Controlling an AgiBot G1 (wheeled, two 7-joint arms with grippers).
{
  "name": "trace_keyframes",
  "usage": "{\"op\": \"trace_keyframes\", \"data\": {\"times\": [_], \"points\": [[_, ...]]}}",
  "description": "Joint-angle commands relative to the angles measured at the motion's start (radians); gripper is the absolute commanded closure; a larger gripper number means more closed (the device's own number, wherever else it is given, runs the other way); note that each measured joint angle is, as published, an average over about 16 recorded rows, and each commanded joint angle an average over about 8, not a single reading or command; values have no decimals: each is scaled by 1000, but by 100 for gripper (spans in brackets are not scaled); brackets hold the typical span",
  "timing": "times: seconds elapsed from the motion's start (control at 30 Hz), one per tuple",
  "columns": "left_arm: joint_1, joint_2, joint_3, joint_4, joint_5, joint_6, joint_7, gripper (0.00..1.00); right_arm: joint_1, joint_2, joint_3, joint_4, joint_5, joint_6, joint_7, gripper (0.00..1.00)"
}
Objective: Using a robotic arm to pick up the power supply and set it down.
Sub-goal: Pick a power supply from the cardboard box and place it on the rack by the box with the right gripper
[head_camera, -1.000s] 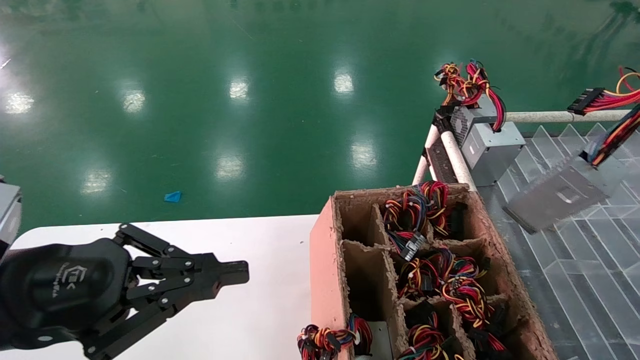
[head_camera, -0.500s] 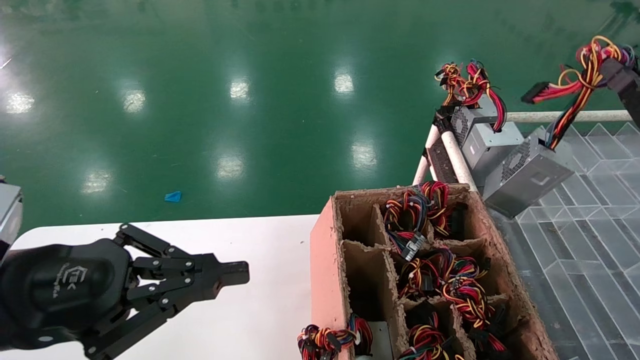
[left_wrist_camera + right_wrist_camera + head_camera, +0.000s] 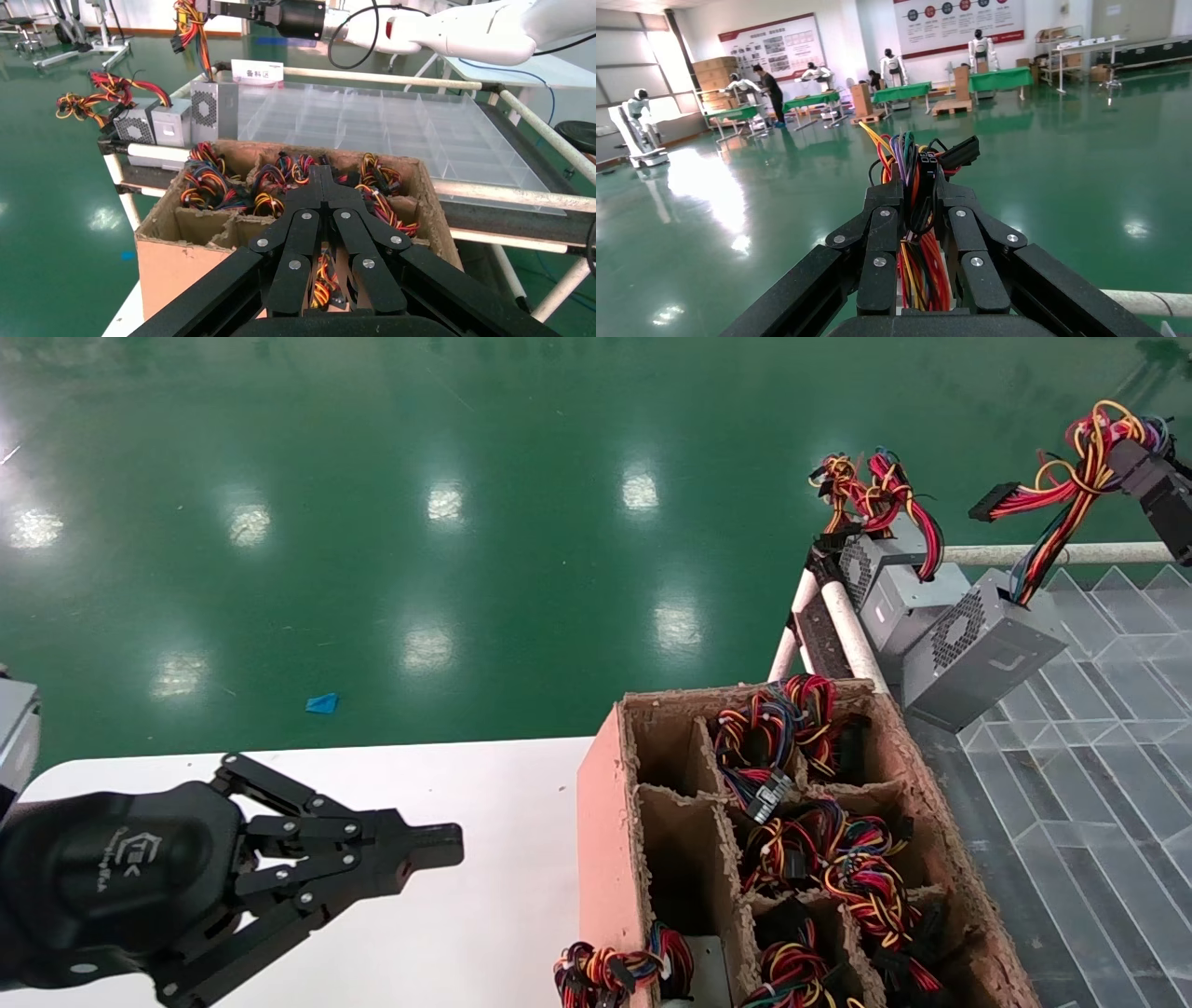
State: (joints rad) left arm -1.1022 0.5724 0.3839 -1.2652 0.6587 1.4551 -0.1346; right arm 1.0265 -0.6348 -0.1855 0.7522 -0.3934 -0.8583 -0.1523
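Glossy black right gripper (image 3: 1122, 453) up at the far right of the partitioned cardboard box (image 3: 605, 859), linkage fingers (image 3: 888, 239) clamped tight on a fan of yellow, orange, red and black wires (image 3: 1062, 505). Hanging from those wires, the power supply (image 3: 978, 649): a grey sheet-metal block, tilted, with a round perforated vent on its upper face, lower corner at or just over the clear plastic tray (image 3: 1099, 784); contact impossible to judge. Just beyond it, touching or nearly so, a second grey metal box (image 3: 908, 598) with a thick red cable looped over the top, lying against the white pipe rail (image 3: 852, 635).

Box walls rough, fibrous, brown inside and pinkish outside; several cells stuffed with tangled coloured harnesses (image 3: 819, 859) and black connectors. Tray transparent, ribbed into angular cells.

Left gripper (image 3: 438, 848) parked to the left of the box over the smooth white table (image 3: 484, 933), rounded shiny housing with a white logo, black link fingers pressed together to a single blunt tip, holding nothing. From the left wrist, the same closed fingers (image 3: 323, 210) pointing at the box.

Beyond the box, polished green floor (image 3: 419, 523) with bright lamp reflections and a small blue scrap (image 3: 322, 703).
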Motion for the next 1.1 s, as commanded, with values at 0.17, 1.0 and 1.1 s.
{"op": "trace_keyframes", "data": {"times": [0.17,1.0,1.1], "points": [[0,0,0,0,0,0,0,100,53,-13,-41,-48,-37,-43,22,100],[0,0,0,0,0,0,0,100,319,-161,-189,-430,-196,-283,-10,88],[0,0,0,0,0,0,0,100,338,-164,-200,-457,-212,-304,-22,51]]}}
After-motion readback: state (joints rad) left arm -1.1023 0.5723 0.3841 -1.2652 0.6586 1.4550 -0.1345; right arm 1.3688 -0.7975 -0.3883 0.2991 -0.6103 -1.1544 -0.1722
